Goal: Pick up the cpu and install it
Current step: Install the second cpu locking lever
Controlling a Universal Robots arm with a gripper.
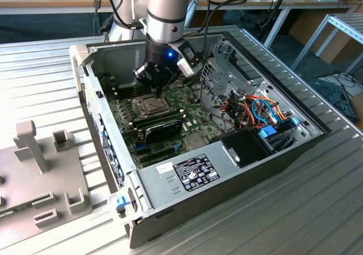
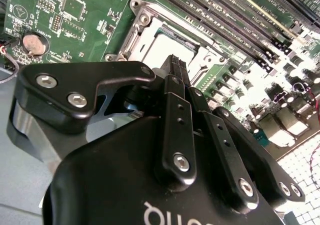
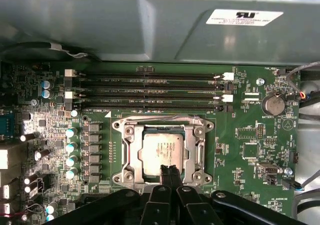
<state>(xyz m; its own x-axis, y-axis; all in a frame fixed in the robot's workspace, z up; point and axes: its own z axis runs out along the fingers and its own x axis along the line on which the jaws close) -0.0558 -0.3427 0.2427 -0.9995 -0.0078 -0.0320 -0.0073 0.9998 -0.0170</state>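
The cpu [image 3: 161, 149] is a dull silver square lying flat inside the metal socket frame [image 3: 125, 152] on the green motherboard [image 3: 250, 140]. It also shows as a pale square [image 2: 165, 46] in the second wrist view and a small grey patch [image 1: 147, 103] in the exterior view. My gripper [image 3: 169, 171] hovers just above the socket, its two black fingers pressed together with nothing between them. The fingertips [image 2: 175, 61] point down over one edge of the chip. In the exterior view the gripper [image 1: 157, 88] hangs inside the open computer case, right above the socket.
Long memory slots [image 3: 150, 90] run beside the socket. A black card [image 1: 161, 127] and the power supply [image 1: 187, 173] lie in front of it; cables [image 1: 261, 110] and a drive cage [image 1: 224, 79] stand on the exterior view's right. Case walls [image 1: 91, 96] surround the board. A grey fixture [image 1: 39, 164] sits outside.
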